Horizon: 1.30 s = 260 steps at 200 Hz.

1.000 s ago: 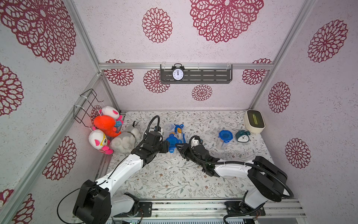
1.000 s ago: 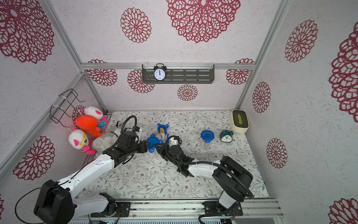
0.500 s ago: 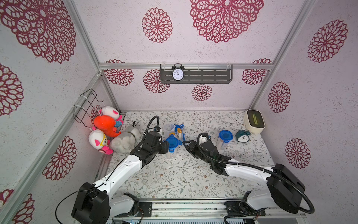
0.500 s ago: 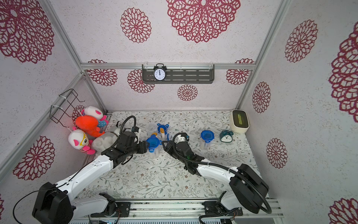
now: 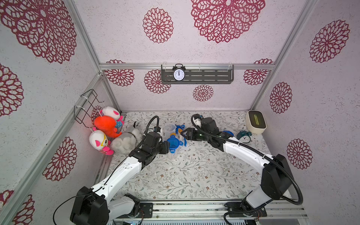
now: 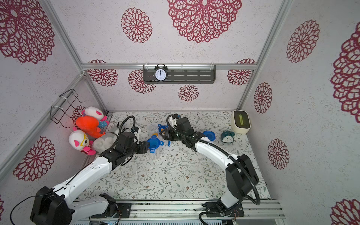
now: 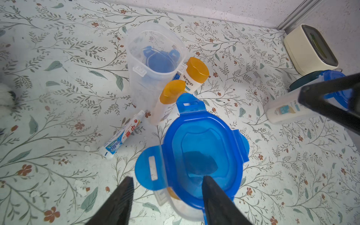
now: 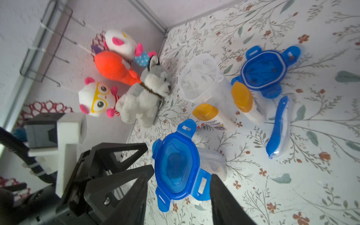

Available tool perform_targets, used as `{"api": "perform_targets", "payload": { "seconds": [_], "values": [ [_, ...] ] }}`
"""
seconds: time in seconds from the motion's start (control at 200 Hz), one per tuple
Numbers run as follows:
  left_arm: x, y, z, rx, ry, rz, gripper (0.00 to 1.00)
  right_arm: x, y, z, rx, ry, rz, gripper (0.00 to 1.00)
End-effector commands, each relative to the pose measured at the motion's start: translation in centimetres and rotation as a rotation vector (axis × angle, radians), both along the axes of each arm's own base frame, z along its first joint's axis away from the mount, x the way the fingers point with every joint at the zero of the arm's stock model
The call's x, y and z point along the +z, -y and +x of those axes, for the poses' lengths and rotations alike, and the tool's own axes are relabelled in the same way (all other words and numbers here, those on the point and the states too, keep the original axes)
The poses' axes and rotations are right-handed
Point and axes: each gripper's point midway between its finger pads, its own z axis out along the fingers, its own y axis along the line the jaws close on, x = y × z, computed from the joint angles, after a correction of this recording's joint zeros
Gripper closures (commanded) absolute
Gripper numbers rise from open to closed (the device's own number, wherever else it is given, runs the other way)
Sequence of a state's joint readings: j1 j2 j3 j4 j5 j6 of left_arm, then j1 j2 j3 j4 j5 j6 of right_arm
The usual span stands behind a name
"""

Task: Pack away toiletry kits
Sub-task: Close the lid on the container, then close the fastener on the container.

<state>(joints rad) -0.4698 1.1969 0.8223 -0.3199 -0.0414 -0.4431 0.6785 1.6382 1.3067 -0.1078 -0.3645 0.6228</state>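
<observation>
At desk (image 5: pixel 194 175) centre, one lidded jar (image 5: pixel 173 144), tabs (image 7: pixel 152 167) unclipped, sits between the spread, empty left hand (image 7: pixel 167 179) and right hand (image 8: pixel 178 176); at twelve o'clock an open jar (image 5: pixel 169 127), bottles (image 7: pixel 194 76), toothpaste (image 7: pixel 122 136) and toothbrush (image 8: pixel 278 126) lie unpacked.

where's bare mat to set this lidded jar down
Bare: the front half of the mat, between the left arm and right arm. Crowded: mid-back around the open jar, by the plush toys, near the teal clock and cream box.

On the table (image 5: pixel 194 175) the lidded jar (image 5: pixel 174 144) stands midway. Just behind it lies a bottle (image 7: pixel 165 105), then the open jar (image 5: pixel 169 129). Plush toys (image 5: pixel 124 140) sit to its left, the small alarm clock (image 5: pixel 244 135) well to its right.
</observation>
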Motion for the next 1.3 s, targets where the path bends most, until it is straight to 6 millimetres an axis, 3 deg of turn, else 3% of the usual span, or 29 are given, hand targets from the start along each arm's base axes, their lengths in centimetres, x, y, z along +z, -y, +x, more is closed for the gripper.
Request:
{"api": "perform_targets", "payload": {
  "seconds": [0.0, 0.39, 0.926, 1.296],
  "values": [
    [1.8, -0.4, -0.1, 0.021, 0.045, -0.009, 0.38, -2.0, -0.5, -1.5, 0.179, -0.007, -0.134, 0.48],
    [3.0, -1.9, -1.3, 0.040, 0.103, -0.025, 0.33, -3.3, -2.2, -0.3, 0.338, 0.060, -0.243, 0.52],
    [2.4, -1.7, -1.1, 0.041, 0.082, -0.043, 0.33, -4.2, -3.9, 0.7, 0.401, 0.064, -0.285, 0.58],
    [2.0, -1.8, -1.3, 0.044, 0.076, -0.040, 0.33, -4.2, -4.9, 0.4, 0.435, 0.088, -0.301, 0.63]
  ]
}}
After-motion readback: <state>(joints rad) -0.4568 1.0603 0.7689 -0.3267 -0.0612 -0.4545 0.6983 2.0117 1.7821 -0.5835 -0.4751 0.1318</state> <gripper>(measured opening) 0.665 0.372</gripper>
